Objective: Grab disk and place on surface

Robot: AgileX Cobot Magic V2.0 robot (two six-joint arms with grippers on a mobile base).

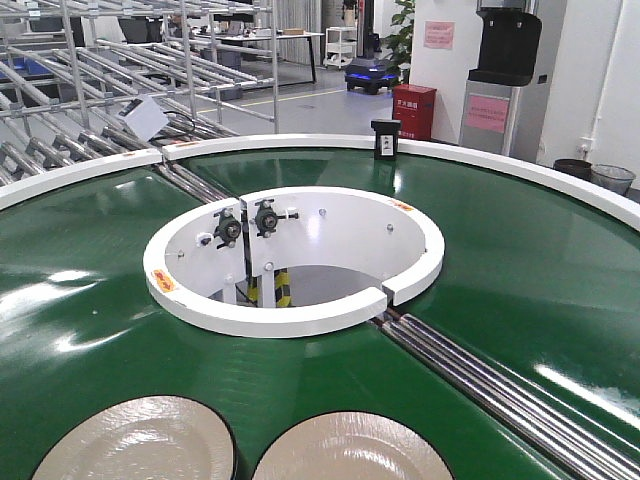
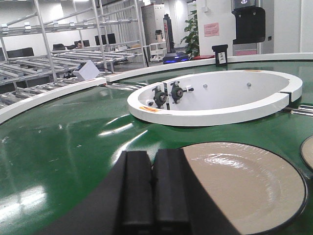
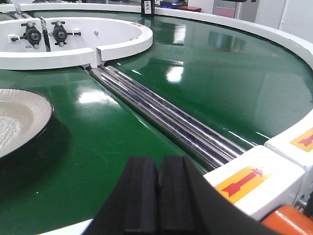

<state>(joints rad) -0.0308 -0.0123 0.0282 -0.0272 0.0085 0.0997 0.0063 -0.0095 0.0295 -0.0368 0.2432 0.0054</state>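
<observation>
Two cream disks with dark rims lie on the green belt near the front edge: the left disk [image 1: 135,440] and the right disk [image 1: 350,450]. In the left wrist view the left disk [image 2: 239,186] lies just right of my left gripper [image 2: 153,159], whose jaws are shut with nothing between them. The right disk [image 2: 308,152] peeks in at the frame's right edge. My right gripper [image 3: 158,164] is shut and empty over bare belt, with the right disk [image 3: 19,117] well off to its left. The surface is in view. Neither gripper shows in the front view.
A white inner ring [image 1: 300,318] with black bearing blocks [image 1: 247,222] surrounds the central hole. Steel rollers [image 3: 166,115] cross the belt [image 1: 500,260] diagonally. The white outer rim block [image 3: 254,178] with a yellow arrow label sits right of my right gripper. Roller racks [image 1: 110,90] stand behind.
</observation>
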